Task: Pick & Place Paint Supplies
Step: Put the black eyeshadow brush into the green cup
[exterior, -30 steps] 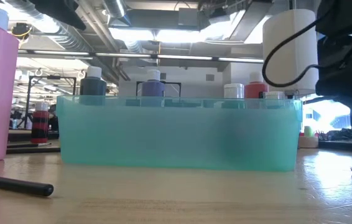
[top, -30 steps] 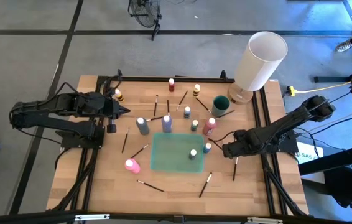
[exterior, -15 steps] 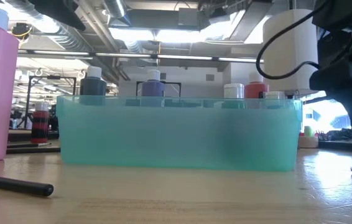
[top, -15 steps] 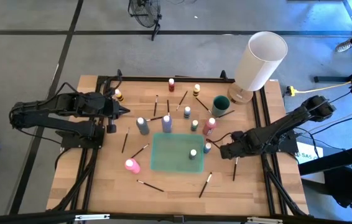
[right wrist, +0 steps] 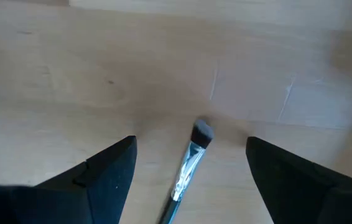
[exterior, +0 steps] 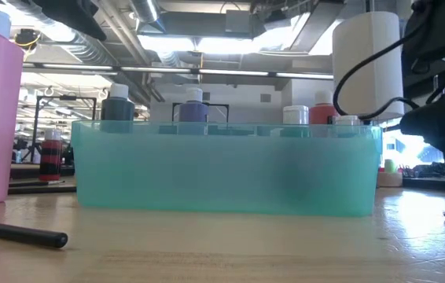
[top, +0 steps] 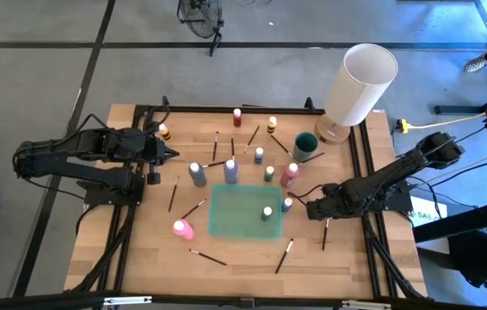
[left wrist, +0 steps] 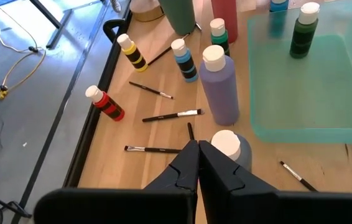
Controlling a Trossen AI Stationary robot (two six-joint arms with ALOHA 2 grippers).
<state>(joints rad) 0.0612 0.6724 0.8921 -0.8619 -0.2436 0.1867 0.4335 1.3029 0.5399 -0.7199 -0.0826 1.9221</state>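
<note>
Table (top: 140, 258) of pale wood planks, matte. Teal tray (top: 235, 220) translucent plastic, rectangular, one green bottle (top: 267, 213) standing inside. Brush (right wrist: 187, 168): thin dark handle, shiny metal ferrule, flat grey bristles, lying on wood. Right gripper (right wrist: 188, 171) low above it, fingers spread wide, brush between them, not touched. Left gripper (left wrist: 198, 165) pressed together, empty, near grey bottle (left wrist: 229, 146).

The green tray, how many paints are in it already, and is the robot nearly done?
Barely started. One dark green bottle stands in the green tray. The right gripper hangs open over a brush. The pink bottle and the rest wait on the table.
</note>
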